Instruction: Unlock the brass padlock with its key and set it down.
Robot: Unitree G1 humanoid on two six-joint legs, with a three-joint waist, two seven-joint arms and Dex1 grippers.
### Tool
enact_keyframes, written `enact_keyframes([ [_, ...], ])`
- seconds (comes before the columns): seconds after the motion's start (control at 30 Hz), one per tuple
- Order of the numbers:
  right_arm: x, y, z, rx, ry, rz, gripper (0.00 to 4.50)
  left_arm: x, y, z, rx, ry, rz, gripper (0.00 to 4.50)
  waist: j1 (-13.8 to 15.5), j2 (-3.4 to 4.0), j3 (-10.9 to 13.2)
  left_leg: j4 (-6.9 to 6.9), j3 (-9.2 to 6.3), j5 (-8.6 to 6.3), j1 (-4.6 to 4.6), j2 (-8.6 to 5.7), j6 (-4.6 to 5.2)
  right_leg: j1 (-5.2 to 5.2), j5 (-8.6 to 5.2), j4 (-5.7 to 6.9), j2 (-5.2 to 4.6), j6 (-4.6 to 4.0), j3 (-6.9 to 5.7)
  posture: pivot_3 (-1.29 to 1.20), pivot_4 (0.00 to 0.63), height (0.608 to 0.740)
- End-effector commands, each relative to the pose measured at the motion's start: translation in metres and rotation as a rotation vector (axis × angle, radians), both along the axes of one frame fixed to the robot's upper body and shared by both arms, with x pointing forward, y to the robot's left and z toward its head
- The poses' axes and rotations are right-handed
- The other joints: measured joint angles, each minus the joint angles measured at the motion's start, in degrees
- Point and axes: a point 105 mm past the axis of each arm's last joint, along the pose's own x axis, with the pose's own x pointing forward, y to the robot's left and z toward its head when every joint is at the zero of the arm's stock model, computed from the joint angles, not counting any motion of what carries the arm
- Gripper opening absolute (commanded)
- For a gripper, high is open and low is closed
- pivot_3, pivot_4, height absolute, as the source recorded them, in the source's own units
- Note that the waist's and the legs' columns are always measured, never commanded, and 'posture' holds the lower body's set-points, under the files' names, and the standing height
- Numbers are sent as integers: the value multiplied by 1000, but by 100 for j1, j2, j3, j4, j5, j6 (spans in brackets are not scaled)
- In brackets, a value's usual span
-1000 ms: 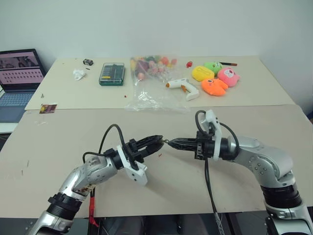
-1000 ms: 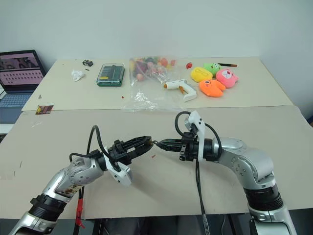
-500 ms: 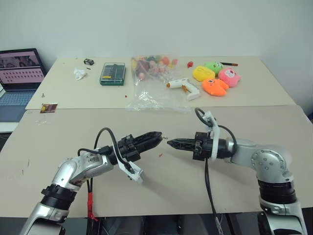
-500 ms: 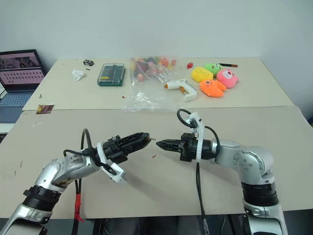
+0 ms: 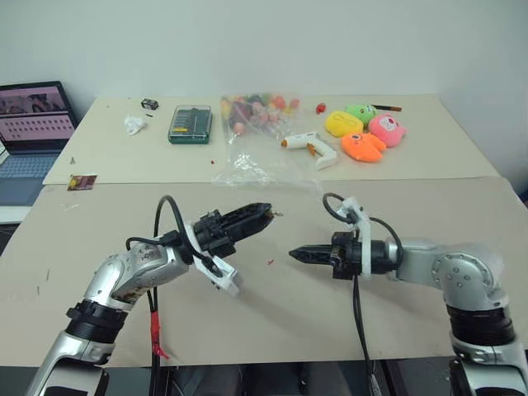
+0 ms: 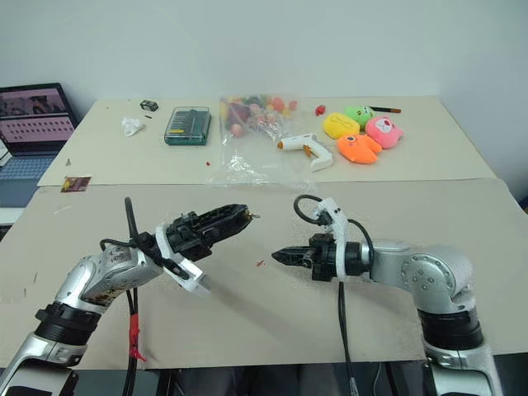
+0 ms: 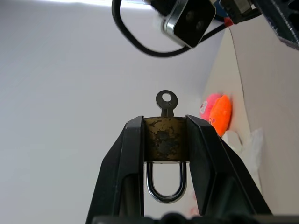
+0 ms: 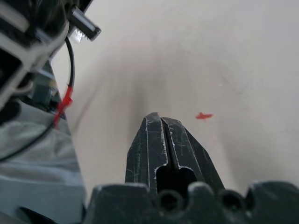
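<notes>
My left gripper (image 7: 164, 120) is shut on the brass padlock (image 7: 164, 138), pinching its body between both fingers above the table. The silver shackle (image 7: 164, 191) loops back toward the wrist with both legs in the body. The key (image 7: 167, 101) sticks out of the padlock's far end, past the fingertips, and appears as a small glint (image 5: 276, 214) in the left eye view. My right gripper (image 5: 295, 253) is shut with nothing in it. It points left toward the padlock, lower than the key and a short gap away from it.
On the back table lie a green tool case (image 5: 189, 124), a clear bag of colourful items (image 5: 256, 124), a white glue gun (image 5: 309, 147) and plush toys (image 5: 363, 132). A laptop (image 5: 33, 124) stands at the far left. A small red mark (image 5: 270, 262) sits under the grippers.
The right gripper's tip was at the key and has drawn back right and down, leaving the key in the lock. The left gripper has risen with the padlock.
</notes>
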Motion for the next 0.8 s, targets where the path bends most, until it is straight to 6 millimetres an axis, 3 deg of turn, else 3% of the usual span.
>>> enact_keyframes([
  [0.03,-4,-2,36,39,-221,95,29,1,-4,-14,-53,224,-25,786,-18,0,0,0,1,0,1,0,0,1,0,0,0,1,0,0,150,740],
  [0.17,-1,-3,45,45,-271,111,29,-10,-19,-31,-32,315,-74,786,-41,-1,0,-1,3,0,3,4,0,2,0,-2,3,0,0,0,150,740],
  [0.27,-1,3,46,63,-274,116,729,-15,-26,-39,-2,320,-101,786,-33,-1,0,-1,3,0,3,4,0,2,1,-3,2,-1,2,0,150,740],
  [0.3,0,6,46,70,-275,114,1233,-16,-27,-41,3,320,-105,786,-32,-1,0,-1,3,0,2,4,0,2,1,-3,2,-1,3,0,150,740],
  [0.37,1,10,45,78,-279,109,1744,-17,-28,-44,5,322,-105,786,-22,-1,0,-1,3,0,3,5,0,3,1,-4,2,-1,5,0,150,740],
  [0.8,-1,10,27,63,-227,105,1744,-12,-17,-56,17,316,-90,786,8,-1,0,-2,3,0,3,4,0,2,1,-4,2,-1,7,0,150,740],
])
